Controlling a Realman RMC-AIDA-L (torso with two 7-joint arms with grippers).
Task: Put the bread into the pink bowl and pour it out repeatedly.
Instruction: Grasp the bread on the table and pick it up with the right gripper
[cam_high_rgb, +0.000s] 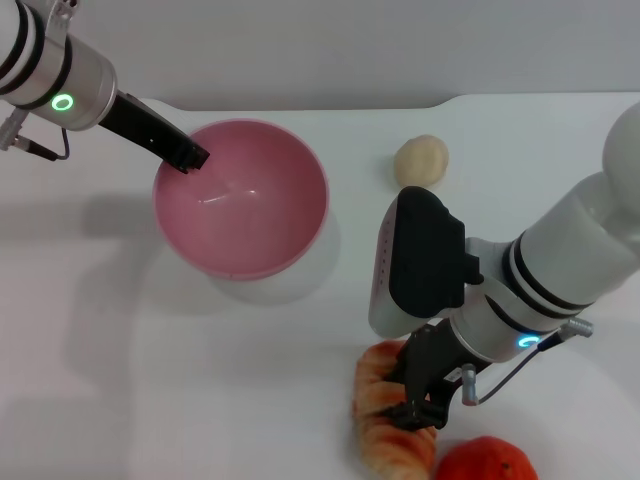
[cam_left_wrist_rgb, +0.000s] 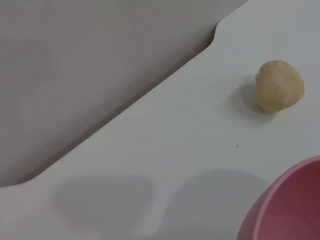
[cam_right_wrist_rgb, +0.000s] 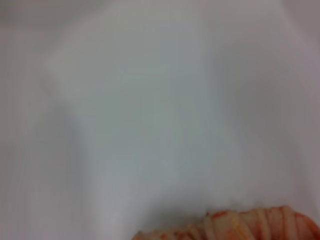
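The pink bowl (cam_high_rgb: 240, 205) stands left of centre with nothing in it; its rim (cam_left_wrist_rgb: 287, 202) also shows in the left wrist view. My left gripper (cam_high_rgb: 186, 156) is shut on the bowl's far-left rim. At the front right the striped orange-and-cream bread (cam_high_rgb: 385, 430) lies on the table, and a strip of it (cam_right_wrist_rgb: 240, 226) appears in the right wrist view. From above, my right gripper (cam_high_rgb: 418, 400) presses its dark fingers onto the bread's right side, closing on it.
A small round beige lump (cam_high_rgb: 421, 160) (cam_left_wrist_rgb: 280, 86) sits on the table beyond the bread, to the right of the bowl. An orange fruit (cam_high_rgb: 487, 461) lies right beside the bread at the front edge. The white table's back edge (cam_left_wrist_rgb: 150, 95) runs behind the bowl.
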